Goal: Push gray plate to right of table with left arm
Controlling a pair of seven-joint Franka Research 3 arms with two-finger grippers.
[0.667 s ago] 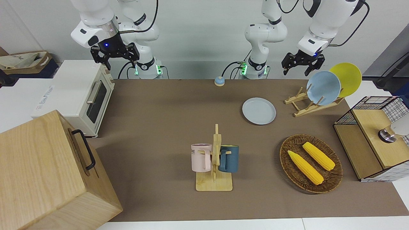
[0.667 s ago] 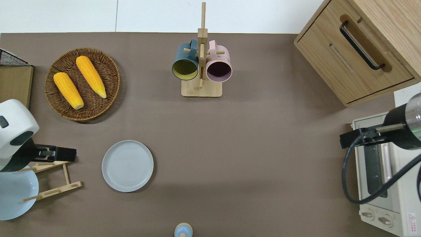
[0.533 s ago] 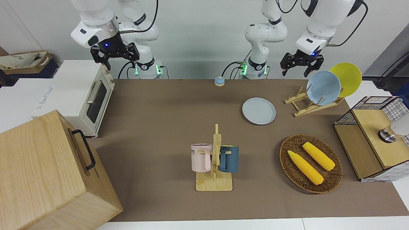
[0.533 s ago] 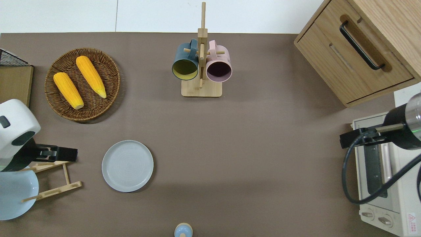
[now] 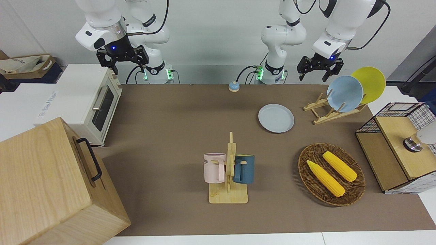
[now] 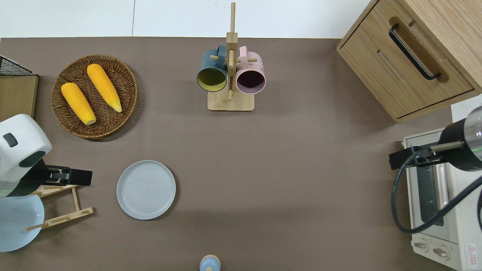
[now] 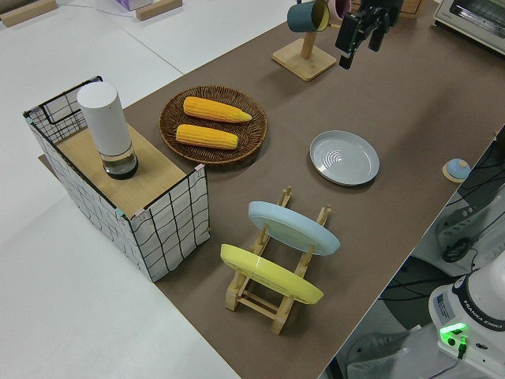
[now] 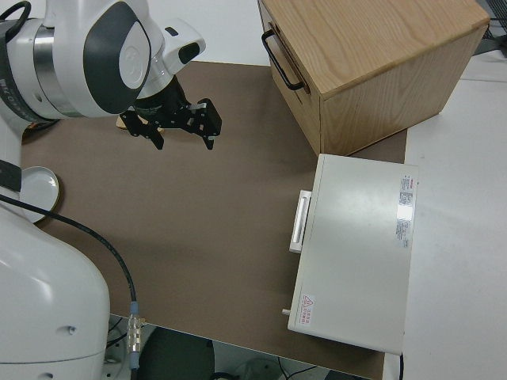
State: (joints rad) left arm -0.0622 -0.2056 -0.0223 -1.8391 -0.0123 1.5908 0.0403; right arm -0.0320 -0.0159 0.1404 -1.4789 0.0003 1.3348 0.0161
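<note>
Since the earlier frame your left gripper (image 5: 319, 72) has barely moved toward the gray plate (image 6: 146, 189), still above the plate rack (image 6: 60, 205) end; plate itself hasn't budged. Jaws look apart in the front view, nothing between them. In the overhead view the gripper (image 6: 77, 177) hangs over the rack's outer edge, just beside the plate on the left arm's side, no contact yet. Right arm is parked.

Gray plate lies flat on the counter (image 6: 286, 180), beside the rack, nearer the robots than the corn basket (image 6: 94, 96) and the mug stand (image 6: 230, 75).

Handling, my guess: stiff, shallow, light ceramic or melamine, low rim, should slide on the matte mat with some drag. Don't pinch it; set a fingertip low against the rim on the rack side and shove through the plate's middle, or it will spin off line. Too high and you ride over the rim. Open path toward the toaster oven (image 6: 440, 199).

Writing: pink mug (image 5: 214, 167) shows letters ending "ME"; toaster oven has a small red warning sticker, text too small to read.
</note>
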